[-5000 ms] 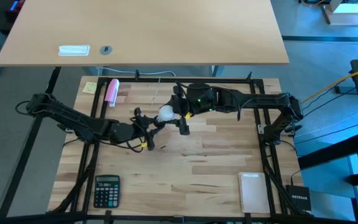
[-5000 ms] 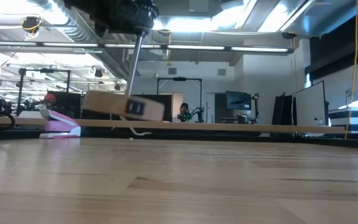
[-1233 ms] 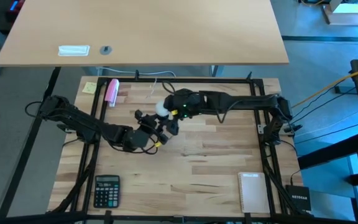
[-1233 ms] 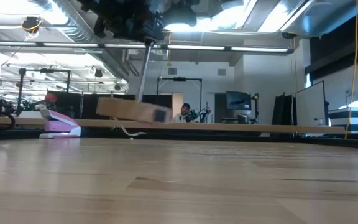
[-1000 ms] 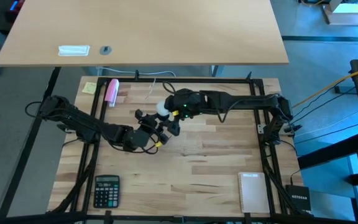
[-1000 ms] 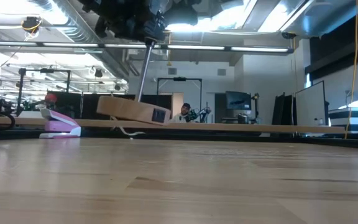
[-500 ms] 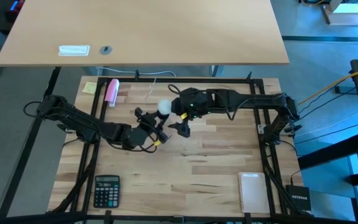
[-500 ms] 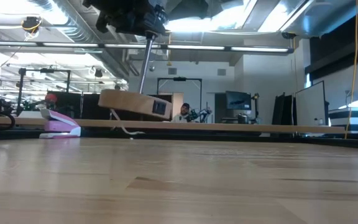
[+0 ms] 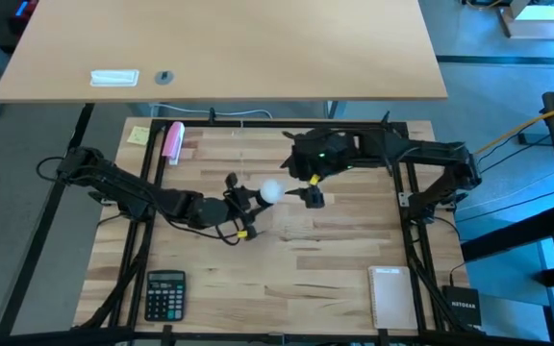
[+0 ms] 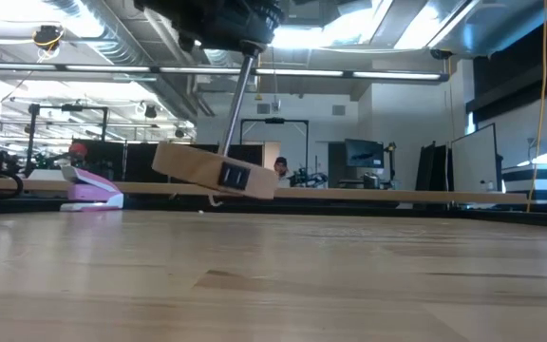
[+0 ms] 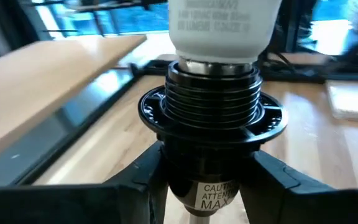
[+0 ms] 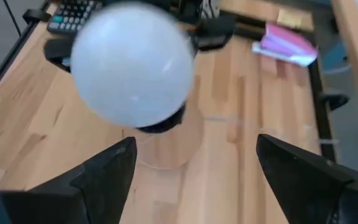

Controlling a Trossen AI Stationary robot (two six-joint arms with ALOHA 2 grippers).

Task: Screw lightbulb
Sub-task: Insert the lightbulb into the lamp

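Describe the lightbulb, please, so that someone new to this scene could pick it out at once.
Start at the wooden table and look to its middle, where the two dark arms meet. The lightbulb sits in a black socket held by the left hand, with the open right hand just beside it. It is the only round white thing there.

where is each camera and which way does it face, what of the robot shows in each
High view: overhead, facing straight down; both arms, the left pincer, the right pincer.
Low view: table height, facing the room; the wooden disc base hangs aloft.
Left wrist view: up along the black socket.
Right wrist view: toward the lightbulb, open fingers.
All share the lamp.
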